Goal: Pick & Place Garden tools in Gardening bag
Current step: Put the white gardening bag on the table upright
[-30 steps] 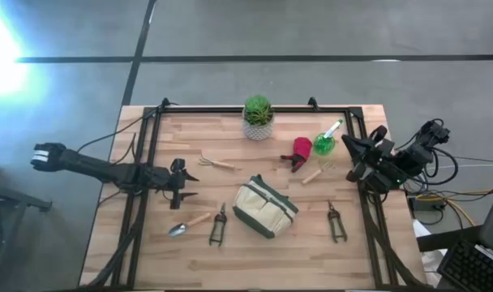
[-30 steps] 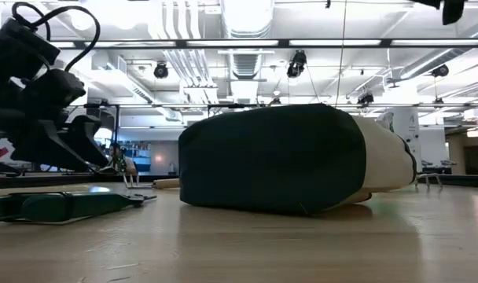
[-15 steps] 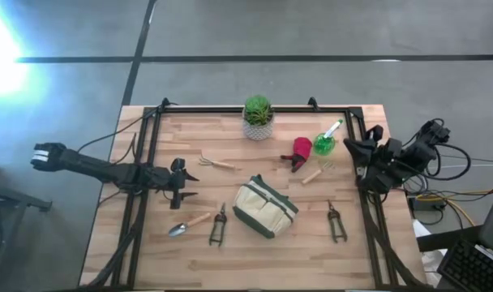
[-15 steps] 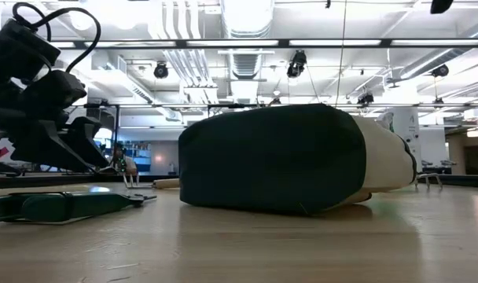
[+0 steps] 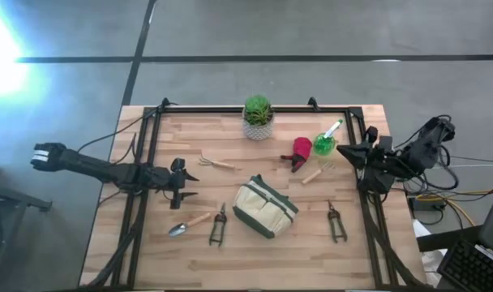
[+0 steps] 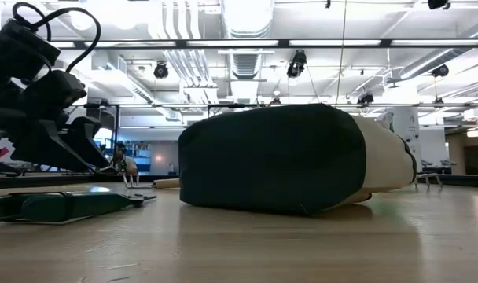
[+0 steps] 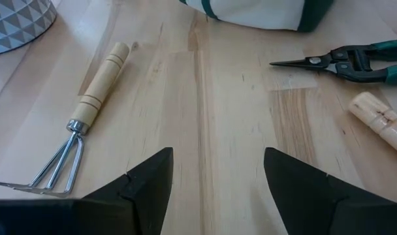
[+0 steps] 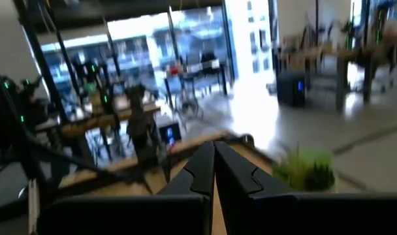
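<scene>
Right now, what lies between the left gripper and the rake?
Nothing: the left wrist view shows only bare wood between the open left gripper and the rake; the high view shows the same gap on the table.

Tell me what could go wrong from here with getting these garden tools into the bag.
The gardening bag lies on its side, so a tool dropped from above would likely land on canvas rather than go in. The red item, green spray bottle and a wooden handle sit crowded together near the right pincer, so grabbing one may knock another. The open left pincer is beside the rake, whose thin prongs could snag.
</scene>
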`<state>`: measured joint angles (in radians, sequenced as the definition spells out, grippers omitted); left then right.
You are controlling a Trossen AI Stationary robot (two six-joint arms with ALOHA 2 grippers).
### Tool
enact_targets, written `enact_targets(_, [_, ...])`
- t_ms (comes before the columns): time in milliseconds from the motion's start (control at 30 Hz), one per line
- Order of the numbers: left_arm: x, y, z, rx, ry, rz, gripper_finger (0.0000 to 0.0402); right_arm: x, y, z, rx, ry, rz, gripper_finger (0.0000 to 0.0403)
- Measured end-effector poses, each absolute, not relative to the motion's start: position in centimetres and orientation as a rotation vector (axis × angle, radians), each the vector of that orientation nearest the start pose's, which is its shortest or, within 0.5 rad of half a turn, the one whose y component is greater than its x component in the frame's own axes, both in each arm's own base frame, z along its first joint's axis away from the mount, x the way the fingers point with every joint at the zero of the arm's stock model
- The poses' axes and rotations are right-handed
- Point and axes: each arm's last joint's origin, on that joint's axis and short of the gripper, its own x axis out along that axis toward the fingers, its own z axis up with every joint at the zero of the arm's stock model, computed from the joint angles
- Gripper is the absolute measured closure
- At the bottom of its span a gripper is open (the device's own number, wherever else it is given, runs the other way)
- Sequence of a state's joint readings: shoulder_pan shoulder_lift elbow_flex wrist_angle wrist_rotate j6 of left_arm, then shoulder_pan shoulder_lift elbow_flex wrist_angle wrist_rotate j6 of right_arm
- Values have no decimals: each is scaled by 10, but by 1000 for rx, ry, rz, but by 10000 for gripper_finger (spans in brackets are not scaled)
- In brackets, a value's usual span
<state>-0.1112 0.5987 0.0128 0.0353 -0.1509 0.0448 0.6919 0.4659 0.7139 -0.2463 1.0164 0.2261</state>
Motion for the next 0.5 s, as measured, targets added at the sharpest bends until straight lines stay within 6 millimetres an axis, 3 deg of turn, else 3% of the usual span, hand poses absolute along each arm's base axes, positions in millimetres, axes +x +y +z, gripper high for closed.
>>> enact_targets(233, [121, -9, 116, 116, 547, 27, 161, 97, 45, 336, 260, 73, -310, 394])
enact_targets(500, [121, -9, 116, 116, 547, 27, 161, 139, 45, 323, 233, 186, -330, 394])
